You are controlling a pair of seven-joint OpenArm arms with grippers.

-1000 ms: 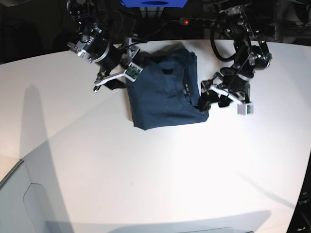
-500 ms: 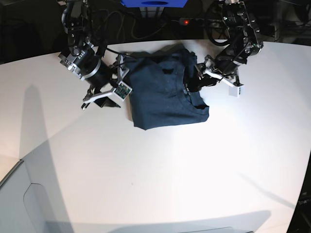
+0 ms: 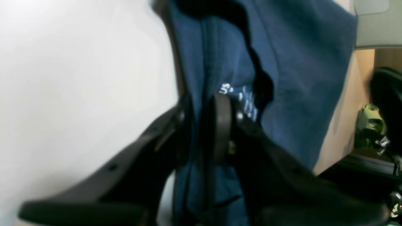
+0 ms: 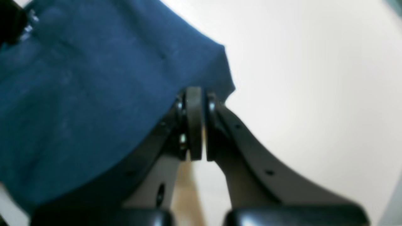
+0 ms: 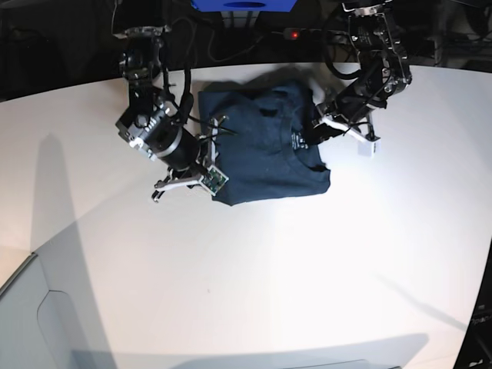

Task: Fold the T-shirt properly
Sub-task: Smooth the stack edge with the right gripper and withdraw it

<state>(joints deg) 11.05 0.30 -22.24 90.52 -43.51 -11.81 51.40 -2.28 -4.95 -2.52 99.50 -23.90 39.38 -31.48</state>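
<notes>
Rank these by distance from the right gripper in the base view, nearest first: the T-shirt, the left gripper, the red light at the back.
1. T-shirt: its near-left corner is at the right gripper, on the view's left.
2. Left gripper: across the shirt, at the collar edge on the view's right.
3. Red light: farthest, beyond the white table at the back.
</notes>
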